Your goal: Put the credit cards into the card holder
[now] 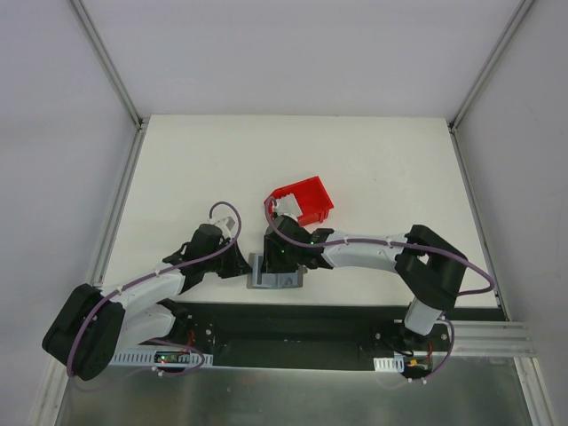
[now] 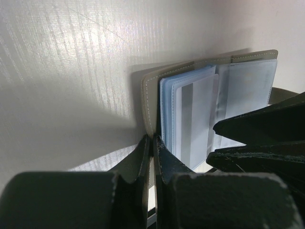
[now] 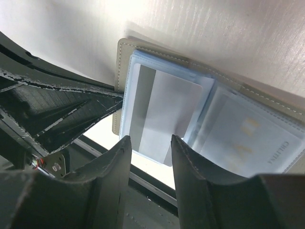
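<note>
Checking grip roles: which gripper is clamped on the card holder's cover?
The left gripper, shut on the grey cover edge of the card holder. The right gripper is open, with a card in front of it.

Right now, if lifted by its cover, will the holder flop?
Probably: the left gripper pinches only one thin cover of the holder, and its sleeves fan loosely. The card between glossy sleeves may slip out.

The card holder (image 3: pixel 123 57) is showing grey with pale stitching and light-blue sleeves; the credit card (image 3: pixel 167 114) is looking white-grey, the bin (image 1: pixel 306 197) glowing red.
</note>
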Robot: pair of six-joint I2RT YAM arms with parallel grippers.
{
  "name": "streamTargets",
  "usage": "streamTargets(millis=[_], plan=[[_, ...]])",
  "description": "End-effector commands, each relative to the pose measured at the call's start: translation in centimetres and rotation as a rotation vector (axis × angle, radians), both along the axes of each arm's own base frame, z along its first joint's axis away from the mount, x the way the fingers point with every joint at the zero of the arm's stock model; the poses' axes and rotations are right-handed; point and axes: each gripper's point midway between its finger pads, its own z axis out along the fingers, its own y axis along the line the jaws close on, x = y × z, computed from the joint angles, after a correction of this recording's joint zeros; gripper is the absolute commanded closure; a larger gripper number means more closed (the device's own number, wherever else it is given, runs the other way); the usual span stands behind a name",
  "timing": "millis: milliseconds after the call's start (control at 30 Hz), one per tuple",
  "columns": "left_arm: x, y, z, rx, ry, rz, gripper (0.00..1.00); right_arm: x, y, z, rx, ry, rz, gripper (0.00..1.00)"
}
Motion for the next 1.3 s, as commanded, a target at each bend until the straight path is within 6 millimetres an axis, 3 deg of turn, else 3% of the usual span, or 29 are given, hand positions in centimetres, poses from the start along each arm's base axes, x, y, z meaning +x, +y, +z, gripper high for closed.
streamTargets(millis=[0,200,700,833,1033,1100,1267], plan=[[-0.1,-0.1,0.0,-0.003,-0.004,-0.013,1.00,0.4,0.7,1.4,0.020,-0.033,0.015,0.58],[-0.2,0.0,0.0,-0.003,-0.005,-0.016,1.00,0.8,-0.6,0.6,-0.034,-0.036,-0.029,0.57],[-0.1,-0.1,0.1,-0.005,-0.008,-0.015,1.00,0.0,1.3,0.4,0.021,0.013,0.023,0.57],[-0.1,-0.1,0.1,-0.006,-0.010,-0.016,1.00,0.4,1.5,1.1,0.037,-0.013,0.033,0.62],[0.0,-0.2,0.3,-0.009,-0.010,-0.017,1.00,0.4,1.7,1.1,0.046,-0.016,0.043,0.77],[-0.1,-0.1,0.2,-0.007,-0.010,-0.017,1.00,0.4,1.6,1.2,0.043,-0.019,0.041,0.75],[0.0,-0.1,0.3,-0.010,-0.018,-0.014,1.00,1.7,-0.3,2.2,-0.013,-0.100,0.012,0.60]])
